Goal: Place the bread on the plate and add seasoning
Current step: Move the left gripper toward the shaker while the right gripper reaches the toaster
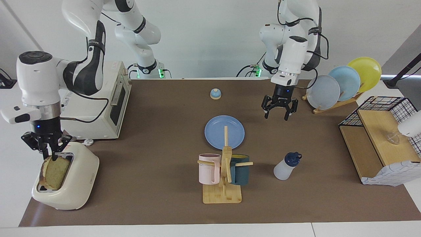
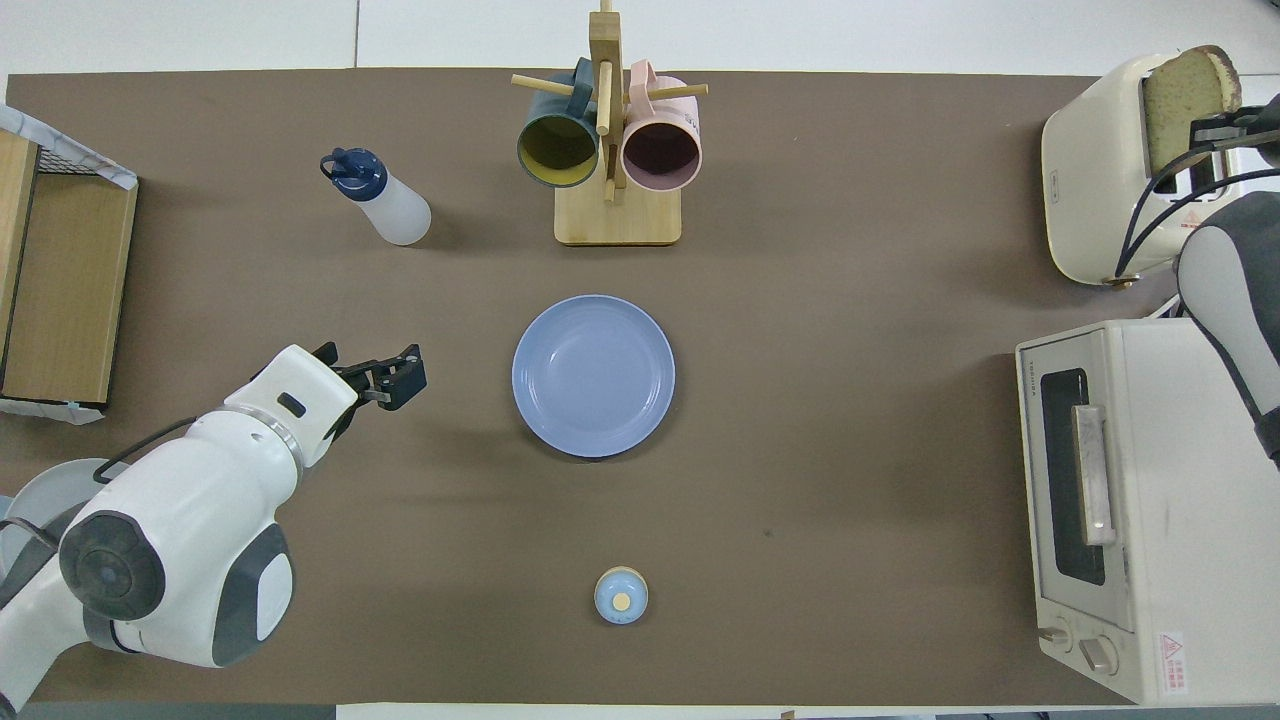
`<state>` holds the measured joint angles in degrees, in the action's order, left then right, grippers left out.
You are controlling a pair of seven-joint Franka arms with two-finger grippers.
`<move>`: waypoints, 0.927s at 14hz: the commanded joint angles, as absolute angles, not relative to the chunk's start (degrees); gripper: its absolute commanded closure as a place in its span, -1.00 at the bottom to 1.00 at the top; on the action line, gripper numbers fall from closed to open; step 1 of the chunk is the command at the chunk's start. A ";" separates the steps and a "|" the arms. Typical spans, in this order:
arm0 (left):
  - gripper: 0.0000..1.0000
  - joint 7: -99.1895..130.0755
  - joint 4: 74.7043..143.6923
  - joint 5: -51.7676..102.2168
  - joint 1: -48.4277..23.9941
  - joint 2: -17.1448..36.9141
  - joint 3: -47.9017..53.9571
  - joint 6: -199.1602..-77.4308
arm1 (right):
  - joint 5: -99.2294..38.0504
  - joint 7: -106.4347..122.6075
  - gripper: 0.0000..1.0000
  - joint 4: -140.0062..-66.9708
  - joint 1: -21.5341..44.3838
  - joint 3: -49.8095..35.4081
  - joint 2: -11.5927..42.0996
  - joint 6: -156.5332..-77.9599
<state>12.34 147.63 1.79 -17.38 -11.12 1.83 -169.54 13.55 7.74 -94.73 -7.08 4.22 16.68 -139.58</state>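
The bread stands upright in the slot of a cream toaster at the right arm's end of the table. My right gripper reaches down to it at a slant and is closing on the slice's top edge. The blue plate lies bare at the table's middle. The seasoning bottle, white with a navy cap, stands farther from the robots than the plate, toward the left arm's end. My left gripper hangs open over the mat beside the plate.
A wooden mug tree with two mugs stands just past the plate. A small bell sits near the robots. A toaster oven neighbours the toaster. A plate rack and a wooden shelf stand at the left arm's end.
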 commanded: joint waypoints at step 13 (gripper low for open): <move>-1.00 12.30 145.02 1.76 -19.86 5.18 1.58 -186.42 | 20.31 11.69 1.00 -82.18 5.25 2.55 10.29 -113.31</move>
<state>12.35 146.61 1.76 -18.32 2.50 1.98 -185.00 20.11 10.77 -81.76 2.62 2.85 13.12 -116.99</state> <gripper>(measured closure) 0.000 0.938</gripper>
